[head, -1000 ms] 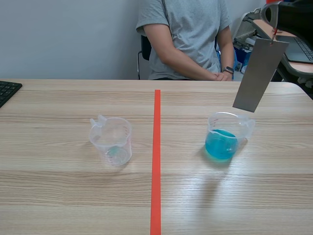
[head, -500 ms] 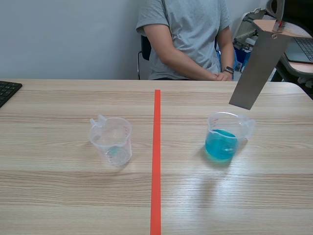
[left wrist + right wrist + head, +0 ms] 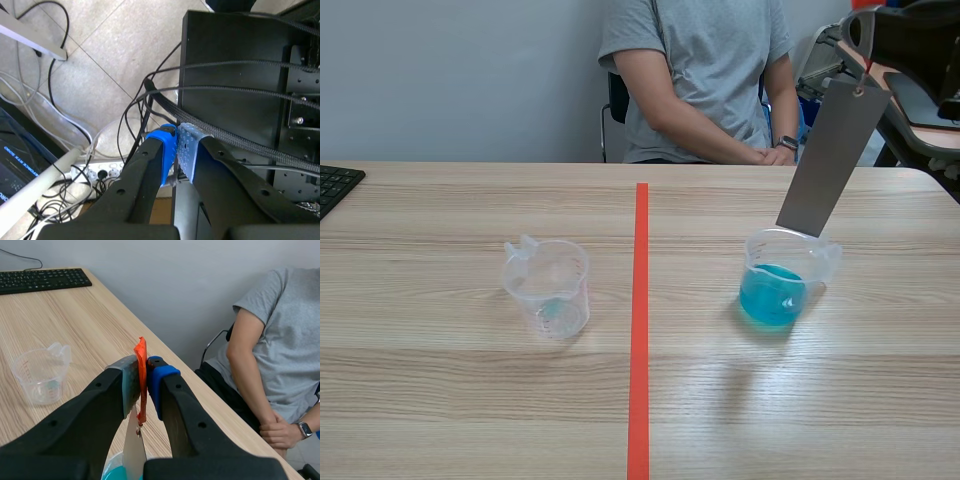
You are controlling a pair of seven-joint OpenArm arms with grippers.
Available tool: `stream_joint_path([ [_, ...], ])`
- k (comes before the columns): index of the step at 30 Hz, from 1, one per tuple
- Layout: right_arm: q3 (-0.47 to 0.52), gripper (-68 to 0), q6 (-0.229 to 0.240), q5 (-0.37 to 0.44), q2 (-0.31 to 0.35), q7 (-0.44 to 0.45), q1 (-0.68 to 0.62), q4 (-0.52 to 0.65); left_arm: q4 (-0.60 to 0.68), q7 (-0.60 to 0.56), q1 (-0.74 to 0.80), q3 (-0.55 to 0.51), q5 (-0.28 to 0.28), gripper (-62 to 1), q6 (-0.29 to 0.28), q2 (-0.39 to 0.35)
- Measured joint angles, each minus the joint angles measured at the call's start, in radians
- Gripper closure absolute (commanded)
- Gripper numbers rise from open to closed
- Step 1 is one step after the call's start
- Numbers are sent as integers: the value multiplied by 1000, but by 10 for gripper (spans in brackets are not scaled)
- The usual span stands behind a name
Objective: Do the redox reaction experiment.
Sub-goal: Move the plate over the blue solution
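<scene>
A grey metal plate (image 3: 830, 160) hangs tilted from a red tag (image 3: 141, 380), and my right gripper (image 3: 142, 367) is shut on that tag. In the scene view this gripper (image 3: 868, 30) is high at the back right. The plate's lower edge sits just at the rim of the clear beaker of blue liquid (image 3: 782, 280). In the right wrist view the plate (image 3: 134, 450) drops toward the blue liquid (image 3: 112, 472) below the fingers. An empty clear beaker (image 3: 549, 288) stands left of the red line. My left gripper (image 3: 176, 135) is shut on nothing, off the table over floor cables.
A red tape line (image 3: 640, 320) divides the wooden table. A person in a grey shirt (image 3: 705, 80) sits across it, hands together near the far edge. A black keyboard (image 3: 335, 185) lies at the far left corner. A black cabinet (image 3: 235, 75) stands by the left gripper.
The right gripper has carried the hanging plate leftward and a little lower, so its lower edge now meets the blue beaker's rim. Both beakers stayed put.
</scene>
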Motion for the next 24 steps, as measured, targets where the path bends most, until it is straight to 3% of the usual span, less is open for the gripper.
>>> stream_joint_path([
  [24, 0, -15, 0, -14, -14, -17, 0, 0, 13, 0, 0, 0, 0, -49, -1, -1],
])
